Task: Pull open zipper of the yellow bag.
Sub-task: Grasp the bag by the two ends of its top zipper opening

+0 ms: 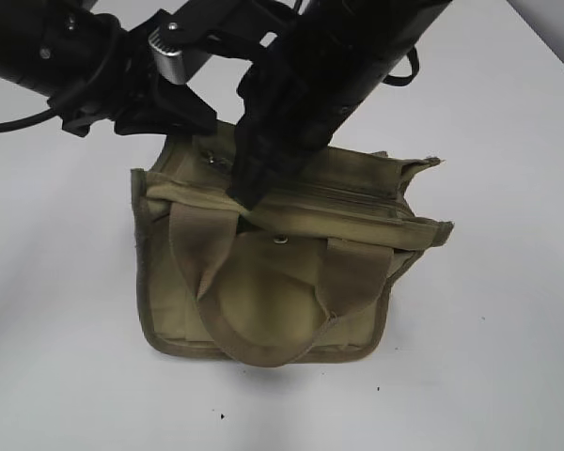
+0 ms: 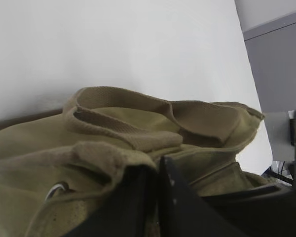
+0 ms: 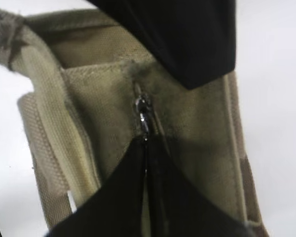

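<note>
White bench [image 1: 508, 357]; right end effector [image 3: 147, 143] pinches zipper [image 3: 144, 114] pull, left end effector [image 2: 158, 170] clamps yellow bag [image 1: 263, 310], fingertips hidden.

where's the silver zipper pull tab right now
In the right wrist view the small silver metal pull tab sits mid-frame on the khaki-yellow canvas bag's top seam, its lower end pinched in the right gripper's shut black jaws.

Khaki bag [image 1: 263, 310] upright (zipper [image 3: 144, 116] closed)
</note>
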